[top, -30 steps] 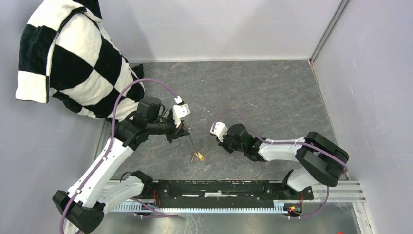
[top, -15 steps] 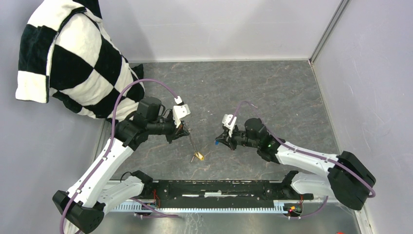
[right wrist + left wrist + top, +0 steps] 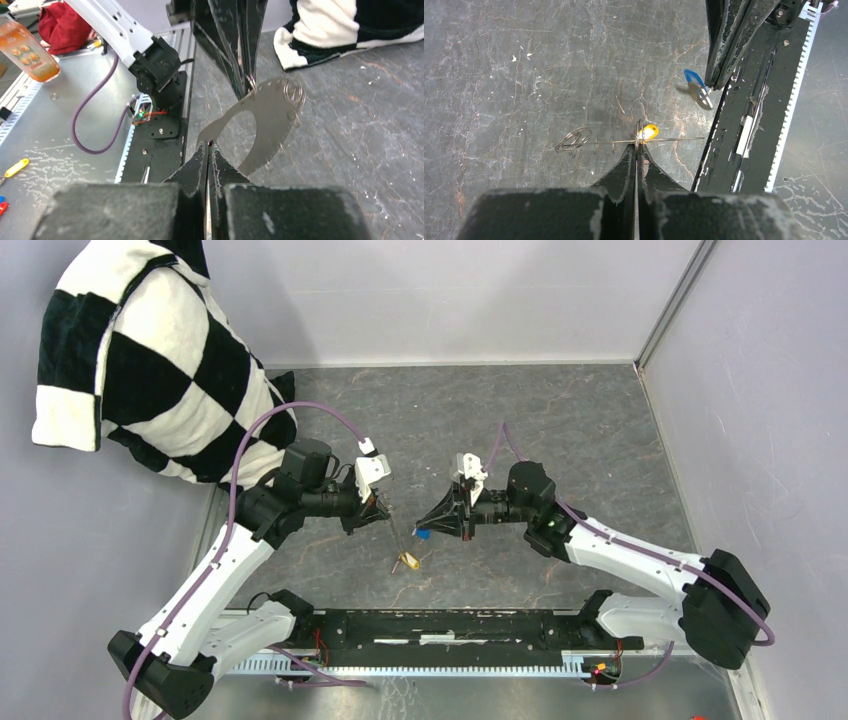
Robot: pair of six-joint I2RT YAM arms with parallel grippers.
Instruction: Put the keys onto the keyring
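My left gripper [image 3: 377, 508] is shut on the keyring [image 3: 393, 533], a thin grey loop that hangs down from it. In the left wrist view the keyring [image 3: 674, 140] shows edge-on as a line across the shut fingertips [image 3: 637, 147]. The yellow-headed key [image 3: 407, 561] hangs on it low over the floor and also shows in the left wrist view [image 3: 647, 132]. My right gripper [image 3: 428, 528] is shut on the blue-headed key [image 3: 423, 534], held just right of the keyring and apart from it [image 3: 694, 85]. In the right wrist view the keyring [image 3: 270, 125] curves ahead of my right gripper [image 3: 207, 145]; the blue key is hidden there.
A black-and-white chequered cloth [image 3: 140, 360] hangs at the back left. A black rail [image 3: 450, 625] runs along the near edge between the arm bases. Walls close the back and right. An orange bottle [image 3: 22, 47] stands beyond the rail.
My right arm has swung up and to the left, carrying the blue key close to the keyring. My left arm and the keyring have stayed where they were.
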